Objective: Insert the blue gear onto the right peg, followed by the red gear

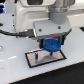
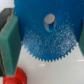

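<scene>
In the exterior view, the plate (image 1: 46, 58) lies on the table; above its right part the gripper (image 1: 52, 44) pinches the blue gear (image 1: 52, 46) flat, presumably to bring its hub hole over the right peg, hidden here. The wrist view shows 1 red gear (image 2: 16, 77) just beside, leaving little margin.

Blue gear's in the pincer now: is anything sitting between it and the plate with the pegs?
Nothing visible blocks it. The blue gear hangs in the pincer just above the plate. The red gear lies off to the side. The left peg is in view; the right one is hidden.
</scene>
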Motion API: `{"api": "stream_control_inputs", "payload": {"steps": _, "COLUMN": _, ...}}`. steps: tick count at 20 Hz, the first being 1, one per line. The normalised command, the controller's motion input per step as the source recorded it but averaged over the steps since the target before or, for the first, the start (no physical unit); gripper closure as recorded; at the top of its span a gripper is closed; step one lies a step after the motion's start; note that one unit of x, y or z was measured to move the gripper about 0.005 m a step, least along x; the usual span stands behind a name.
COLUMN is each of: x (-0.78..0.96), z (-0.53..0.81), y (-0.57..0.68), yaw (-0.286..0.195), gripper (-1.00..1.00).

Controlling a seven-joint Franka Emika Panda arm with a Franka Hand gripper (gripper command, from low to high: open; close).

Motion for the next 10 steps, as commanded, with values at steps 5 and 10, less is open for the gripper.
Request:
{"api": "stream_control_inputs", "payload": {"steps": 5, "x": 0.32, "z": -0.18, "y": -0.04, "yaw": 0.0, "gripper": 1.0}}
{"api": "stream_control_inputs", "payload": {"steps": 10, "x": 0.3, "z": -0.39, "y": 0.0, "yaw": 0.0, "gripper": 1.0}}
